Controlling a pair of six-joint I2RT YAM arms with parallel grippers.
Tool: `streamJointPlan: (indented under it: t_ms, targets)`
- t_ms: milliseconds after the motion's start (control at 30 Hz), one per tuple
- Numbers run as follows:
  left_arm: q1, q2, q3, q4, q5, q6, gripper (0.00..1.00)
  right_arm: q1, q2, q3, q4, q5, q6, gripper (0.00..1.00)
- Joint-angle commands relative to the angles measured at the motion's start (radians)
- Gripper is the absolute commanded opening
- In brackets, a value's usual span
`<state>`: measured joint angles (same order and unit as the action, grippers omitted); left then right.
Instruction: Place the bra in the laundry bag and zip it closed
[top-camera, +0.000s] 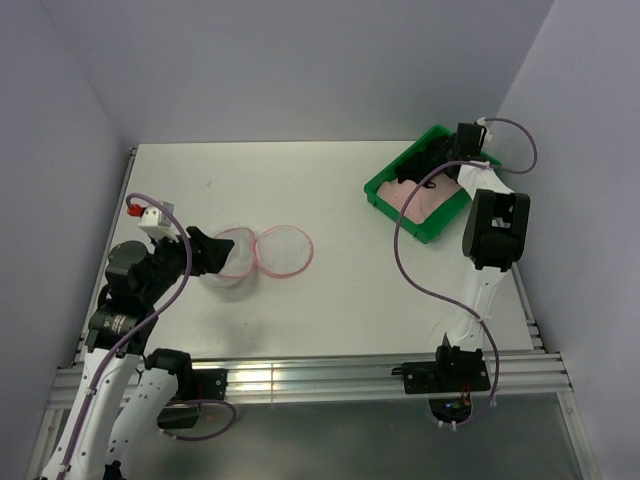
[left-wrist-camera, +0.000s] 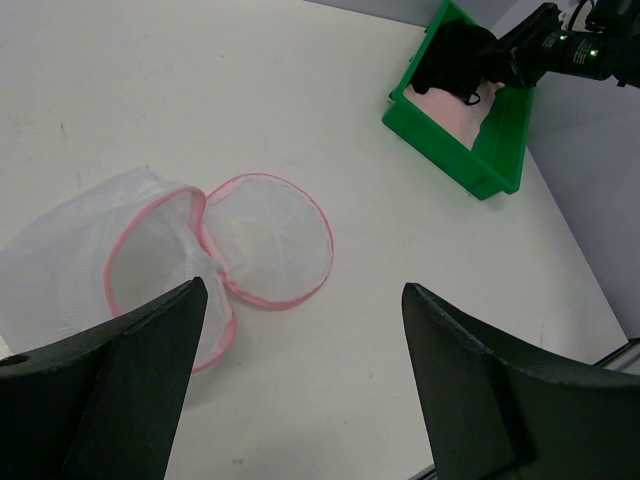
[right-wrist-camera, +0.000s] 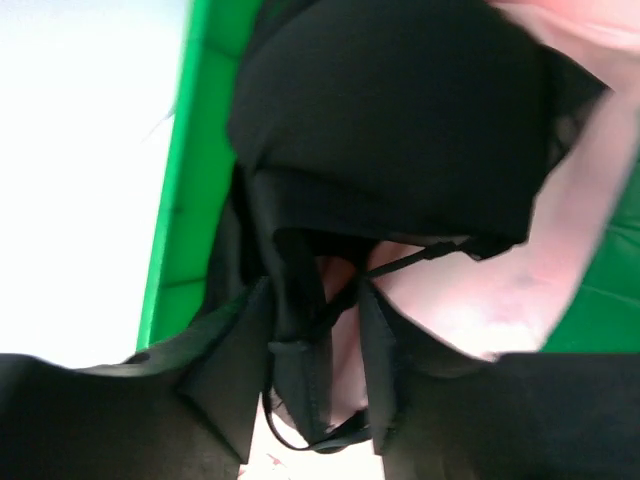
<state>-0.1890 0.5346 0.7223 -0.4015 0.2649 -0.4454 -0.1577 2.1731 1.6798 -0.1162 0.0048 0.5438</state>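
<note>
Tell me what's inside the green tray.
A black bra lies on pink fabric inside the green tray, with the right gripper among its straps. Anything beneath the pink fabric is covered.

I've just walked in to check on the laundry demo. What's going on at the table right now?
The right gripper is down in the green tray at the table's far right corner. Its jaws sit either side of a fold of the black bra, which lies on a pink garment; a firm grip cannot be confirmed. The left gripper hovers open over the laundry bag, which lies unzipped with its round flap folded out. The bra is not yet in the bag.
</note>
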Motion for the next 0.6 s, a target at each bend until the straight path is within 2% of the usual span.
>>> streamJointPlan:
  t_ms: [0,100,167,200,267,300,333,433,533,567]
  targets:
    - [-0.003,0.008,0.008,0.029,0.016,0.027,0.85,0.004,-0.001,0.046,0.061,-0.081,-0.004,0.42]
    - [0.002,0.019,0.005,0.035,0.022,0.025,0.84,0.003,-0.015,0.033,0.112,-0.114,-0.013,0.35]
    - [0.003,0.024,0.005,0.035,0.023,0.022,0.84,0.001,0.014,0.085,0.093,-0.108,-0.024,0.42]
    - [0.005,0.022,0.003,0.033,0.02,0.022,0.84,0.0,0.043,0.15,0.026,-0.1,-0.025,0.48]
    - [0.006,0.016,0.003,0.029,0.013,0.02,0.84,-0.003,0.065,0.196,-0.025,-0.086,-0.027,0.5]
    - [0.006,0.008,0.003,0.029,0.002,0.022,0.84,-0.005,0.07,0.204,-0.03,-0.098,-0.027,0.45]
    - [0.008,0.004,0.002,0.029,-0.003,0.022,0.84,-0.006,0.071,0.202,-0.03,-0.107,-0.027,0.3]
    - [0.008,-0.007,0.0,0.032,-0.012,0.022,0.84,-0.008,0.062,0.181,-0.013,-0.112,-0.016,0.09]
    - [0.008,0.002,0.003,0.026,-0.015,0.025,0.84,-0.009,0.041,0.161,0.001,-0.109,-0.01,0.07]
    - [0.008,0.002,0.005,0.024,-0.016,0.025,0.84,-0.009,0.036,0.155,0.007,-0.111,-0.013,0.02]
